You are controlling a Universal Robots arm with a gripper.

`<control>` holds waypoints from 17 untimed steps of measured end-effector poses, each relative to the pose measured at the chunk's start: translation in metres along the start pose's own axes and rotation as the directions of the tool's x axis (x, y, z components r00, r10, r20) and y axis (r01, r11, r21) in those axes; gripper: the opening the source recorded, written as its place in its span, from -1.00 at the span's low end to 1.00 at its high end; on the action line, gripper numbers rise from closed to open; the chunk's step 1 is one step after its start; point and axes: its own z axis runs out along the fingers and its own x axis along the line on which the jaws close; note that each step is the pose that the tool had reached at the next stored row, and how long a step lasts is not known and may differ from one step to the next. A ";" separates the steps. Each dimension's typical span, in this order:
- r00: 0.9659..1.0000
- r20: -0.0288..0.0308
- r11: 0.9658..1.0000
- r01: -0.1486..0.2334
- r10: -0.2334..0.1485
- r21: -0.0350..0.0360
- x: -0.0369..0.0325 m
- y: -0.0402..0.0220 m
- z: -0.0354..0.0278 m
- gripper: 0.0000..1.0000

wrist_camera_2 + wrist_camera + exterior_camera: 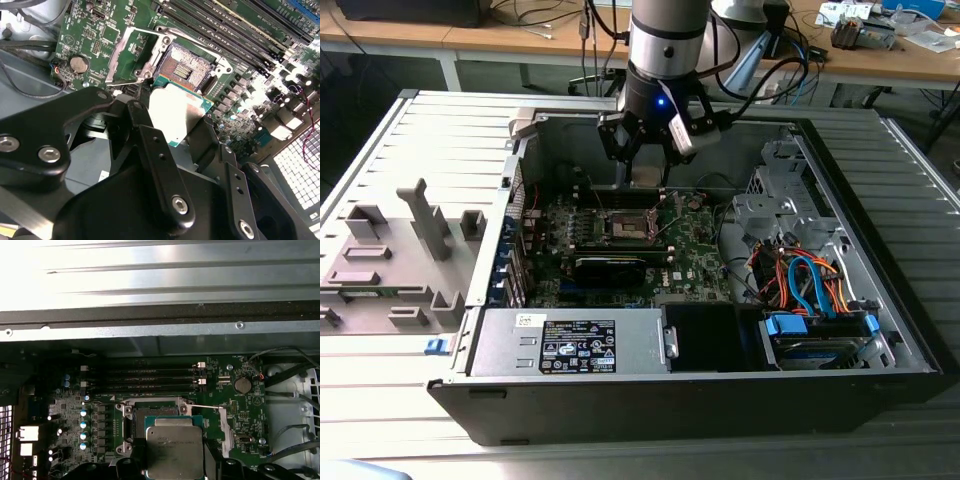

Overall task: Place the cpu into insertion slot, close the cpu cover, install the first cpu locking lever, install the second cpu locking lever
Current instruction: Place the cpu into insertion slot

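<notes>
Grey power supply [570, 342], orange and blue cables [806, 282], coin battery [243, 385]

Read as an electronics lab or workshop to me. Below the gripper [645, 175] sat an opened computer case [890, 300] on a ribbed metal table [380, 150]. Beyond it ran wooden workbenches [500, 45] strewn with cables [535, 25]. A grey parts fixture [390, 270] lay well off to one side.

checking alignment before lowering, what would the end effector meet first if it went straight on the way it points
Probably the open insertion slot: the end effector, shut on the cpu, points down at it. Depth is unclear, so the slot's near rim could come first.
</notes>
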 end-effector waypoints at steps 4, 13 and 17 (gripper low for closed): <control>1.000 0.000 1.000 0.000 0.000 0.000 0.0000 -0.0011 0.0001 0.09; 1.000 0.000 1.000 0.000 0.000 0.000 -0.0001 -0.0042 0.0007 0.09; 1.000 0.000 1.000 0.000 0.000 0.000 -0.0001 -0.0055 0.0008 0.09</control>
